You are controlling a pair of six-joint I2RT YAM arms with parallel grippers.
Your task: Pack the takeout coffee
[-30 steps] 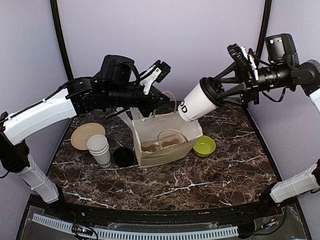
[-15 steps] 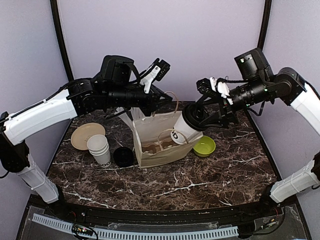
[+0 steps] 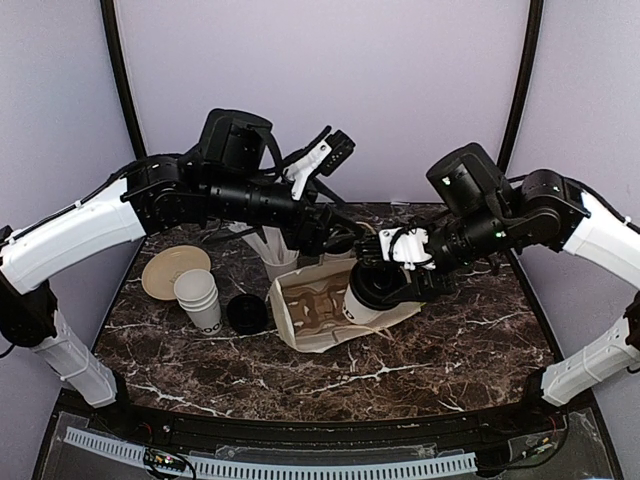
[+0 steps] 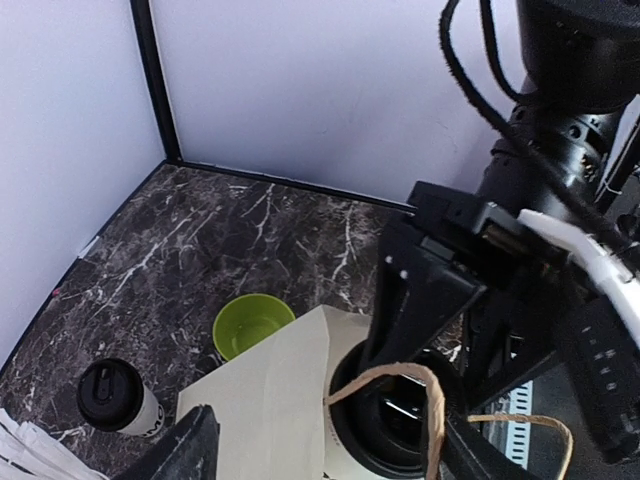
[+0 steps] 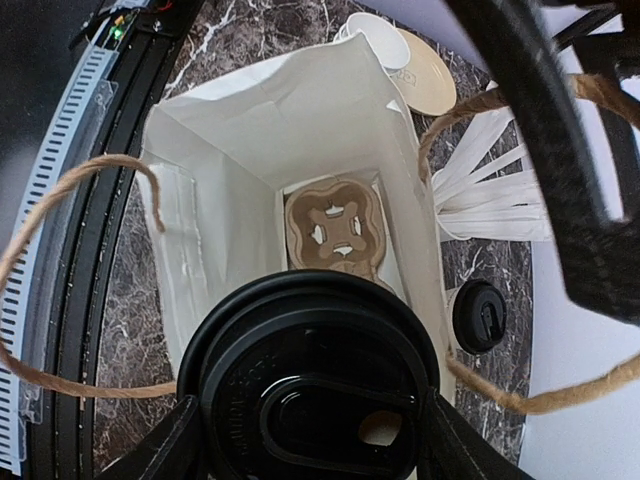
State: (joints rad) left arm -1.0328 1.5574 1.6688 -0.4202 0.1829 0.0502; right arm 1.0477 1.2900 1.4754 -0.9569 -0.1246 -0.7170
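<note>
My right pincer (image 5: 310,440) is clamped round the takeout coffee (image 3: 358,303), fingers either side of the cup just under the black lid (image 5: 310,395). It holds the cup at the mouth of the paper bag (image 5: 240,110), above the cardboard carrier (image 5: 335,225) on the bag's floor. I judge the paper wall soft: squeeze hard and it buckles or the pressed-on lid pops, so the stiffer band near the rim is the place to hold. My left pincer (image 4: 330,455) gapes wide, holding nothing, a twine handle (image 4: 400,372) looping between its fingers. No lettering is readable from here.
</note>
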